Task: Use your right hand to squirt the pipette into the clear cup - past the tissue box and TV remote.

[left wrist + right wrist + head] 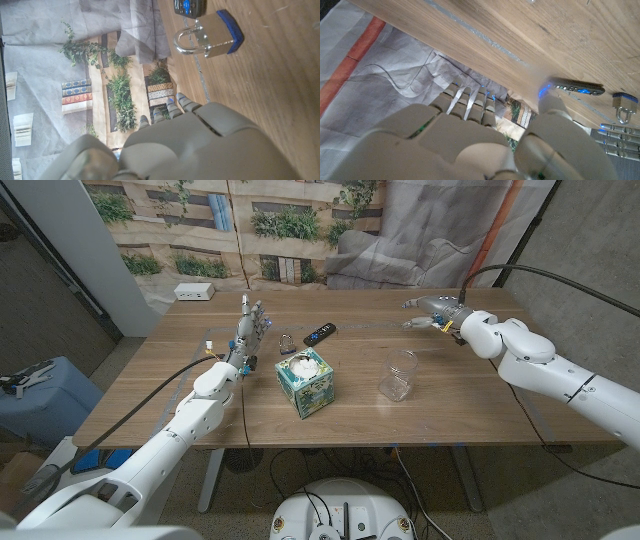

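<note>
The clear cup (398, 374) stands upright right of the table's middle. The tissue box (304, 380), teal with a white tissue on top, sits to the cup's left. Behind the box lies the black TV remote (320, 333) (575, 89) (190, 6). My right hand (435, 313) (470, 145) hovers over the far right of the table, beyond the cup, its fingers reaching out and apart with nothing seen in them. My left hand (250, 325) (200, 145) stands upright left of the remote, fingers spread and empty. I cannot make out a pipette.
A silver padlock (288, 343) (207, 37) (624, 107) with a blue base lies between my left hand and the remote. A white power strip (194, 292) sits at the far left corner. A small pale plug is on my left wrist's wires.
</note>
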Motion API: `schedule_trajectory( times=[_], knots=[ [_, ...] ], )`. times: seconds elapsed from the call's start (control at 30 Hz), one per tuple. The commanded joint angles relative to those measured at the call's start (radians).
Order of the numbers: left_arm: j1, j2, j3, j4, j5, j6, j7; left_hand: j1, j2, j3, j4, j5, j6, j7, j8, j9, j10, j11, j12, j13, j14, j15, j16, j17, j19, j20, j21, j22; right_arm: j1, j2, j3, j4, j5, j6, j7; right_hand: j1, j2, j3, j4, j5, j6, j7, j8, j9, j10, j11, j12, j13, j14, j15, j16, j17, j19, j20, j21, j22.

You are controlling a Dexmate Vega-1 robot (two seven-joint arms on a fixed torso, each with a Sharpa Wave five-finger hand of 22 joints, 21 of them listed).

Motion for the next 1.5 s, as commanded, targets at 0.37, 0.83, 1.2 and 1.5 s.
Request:
schedule_trajectory(
  times=[0.37,0.83,1.2,1.5],
  knots=[
    [0.000,0.000,0.000,0.000,0.000,0.001,0.000,0.002,0.040,-0.006,-0.001,0.003,-0.002,-0.006,0.006,0.002,-0.001,-0.004,0.005,0.006,-0.009,-0.115,0.006,0.006,-0.011,-0.090,0.005,0.002,0.060,0.032,-0.053,0.006,-0.125,-0.096,0.227,0.101,-0.028,0.028,-0.008,0.018,0.047,0.006,0.023,0.009,0.032,0.003,0.006,0.006,0.035,0.010,0.011,-0.004,0.011,0.017,0.006,0.002],
    [0.000,0.001,0.000,-0.001,-0.001,0.001,0.000,0.002,0.040,-0.006,-0.001,0.004,-0.002,-0.006,0.006,0.002,-0.001,-0.003,0.005,0.006,-0.008,-0.115,0.006,0.006,-0.012,-0.090,0.005,0.002,0.086,0.063,-0.088,0.054,-0.147,-0.134,0.256,0.233,-0.081,0.050,-0.007,0.020,0.094,-0.011,0.047,0.014,0.093,-0.002,0.012,0.011,0.084,0.011,0.021,-0.007,0.051,0.023,0.011,0.003],
    [0.000,0.001,0.000,-0.001,0.000,0.001,0.000,0.002,0.040,-0.006,0.000,0.003,-0.002,-0.006,0.006,0.002,-0.003,-0.004,0.004,0.006,-0.008,-0.116,0.006,0.006,-0.011,-0.090,0.005,0.002,0.096,0.080,-0.120,0.106,-0.151,-0.092,0.231,0.294,-0.095,0.057,-0.001,0.013,0.120,-0.038,0.060,0.015,0.132,-0.011,0.015,0.014,0.110,-0.006,0.027,-0.006,0.059,0.019,0.009,0.003],
    [0.000,0.000,0.000,-0.001,0.000,0.001,0.000,0.002,0.040,-0.006,0.000,0.004,-0.001,-0.006,0.006,0.002,-0.001,-0.004,0.005,0.006,-0.007,-0.115,0.006,0.006,-0.012,-0.090,0.005,0.002,0.090,0.083,-0.129,0.136,-0.147,-0.053,0.195,0.315,-0.099,0.058,0.001,0.010,0.129,-0.053,0.064,0.015,0.144,-0.015,0.015,0.014,0.115,-0.027,0.028,-0.005,0.061,0.015,0.008,0.003]
  ],
)
